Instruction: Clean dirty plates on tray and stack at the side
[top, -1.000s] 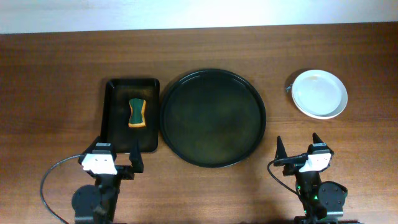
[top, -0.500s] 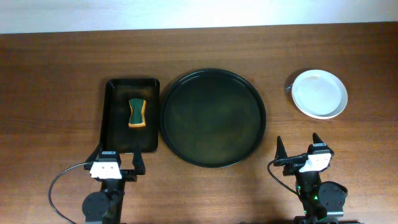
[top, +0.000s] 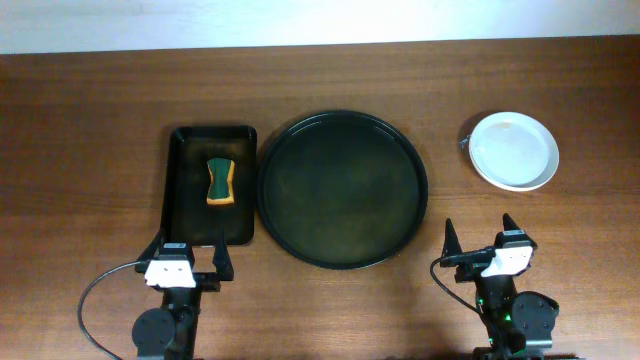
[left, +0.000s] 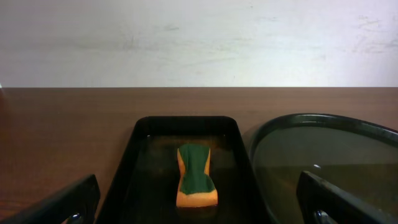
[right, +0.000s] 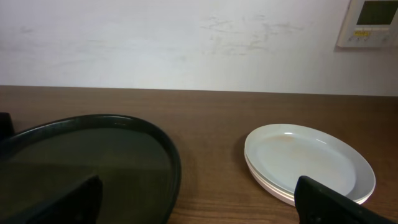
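The white plates (top: 514, 150) sit stacked on the table at the far right, off the tray; the right wrist view shows the stack (right: 308, 162) with layered rims. The large round black tray (top: 342, 188) lies at the centre with nothing on it, and shows in the left wrist view (left: 323, 149) and the right wrist view (right: 93, 155). My left gripper (top: 188, 254) is open and empty at the front left, just before the rectangular tray. My right gripper (top: 480, 238) is open and empty at the front right, in front of the plates.
A smaller rectangular black tray (top: 185, 200) lies left of the round tray and holds a green and orange sponge (top: 221, 181), also in the left wrist view (left: 196, 175). A small grey object (top: 465, 139) peeks out at the stack's left edge.
The left arm drew back toward the table's front and straightened a second ago, then stayed still. The right arm, plates and trays have not moved.
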